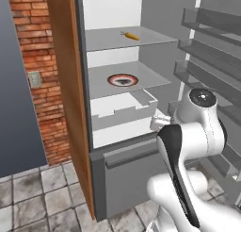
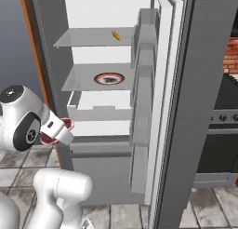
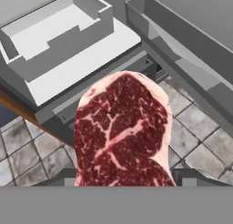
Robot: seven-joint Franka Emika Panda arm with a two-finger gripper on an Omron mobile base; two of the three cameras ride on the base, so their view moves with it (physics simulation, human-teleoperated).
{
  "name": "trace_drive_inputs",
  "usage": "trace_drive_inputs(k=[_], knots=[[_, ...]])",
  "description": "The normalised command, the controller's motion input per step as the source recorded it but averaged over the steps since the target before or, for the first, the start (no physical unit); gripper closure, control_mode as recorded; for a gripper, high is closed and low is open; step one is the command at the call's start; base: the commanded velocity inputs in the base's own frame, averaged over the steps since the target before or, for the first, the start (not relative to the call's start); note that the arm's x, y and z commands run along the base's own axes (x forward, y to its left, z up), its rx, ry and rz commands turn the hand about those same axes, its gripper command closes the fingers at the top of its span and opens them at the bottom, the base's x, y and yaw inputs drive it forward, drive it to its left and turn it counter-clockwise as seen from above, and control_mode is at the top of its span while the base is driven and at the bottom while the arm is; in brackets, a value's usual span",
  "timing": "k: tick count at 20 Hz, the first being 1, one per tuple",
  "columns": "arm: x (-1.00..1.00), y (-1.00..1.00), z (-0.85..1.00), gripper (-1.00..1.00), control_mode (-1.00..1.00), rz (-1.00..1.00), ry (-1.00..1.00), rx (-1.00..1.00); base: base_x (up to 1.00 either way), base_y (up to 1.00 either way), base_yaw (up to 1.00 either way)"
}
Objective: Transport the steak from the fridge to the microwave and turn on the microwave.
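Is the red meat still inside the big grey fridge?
Out. The marbled red steak sits in the gripper, above floor tiles before the open grey steel fridge.

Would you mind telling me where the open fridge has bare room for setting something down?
In the fridge, the upper shelf left of the carrot is bare. The middle shelf is free beside the plate, which takes its centre.

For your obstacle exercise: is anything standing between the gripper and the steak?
No. The steak is already held in the gripper, outside the open fridge, so nothing separates them. The microwave isn't in view.
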Motion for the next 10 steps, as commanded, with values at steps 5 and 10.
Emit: trace_drive_inputs(k=[5,10], knots=[[0.0,0.0,0.0,1.0,1.0,0.0,0.0,0.0,-0.2,0.33,-0.27],[0.0,0.0,0.0,1.0,1.0,0.0,0.0,0.0,-0.23,0.32,-0.28]])
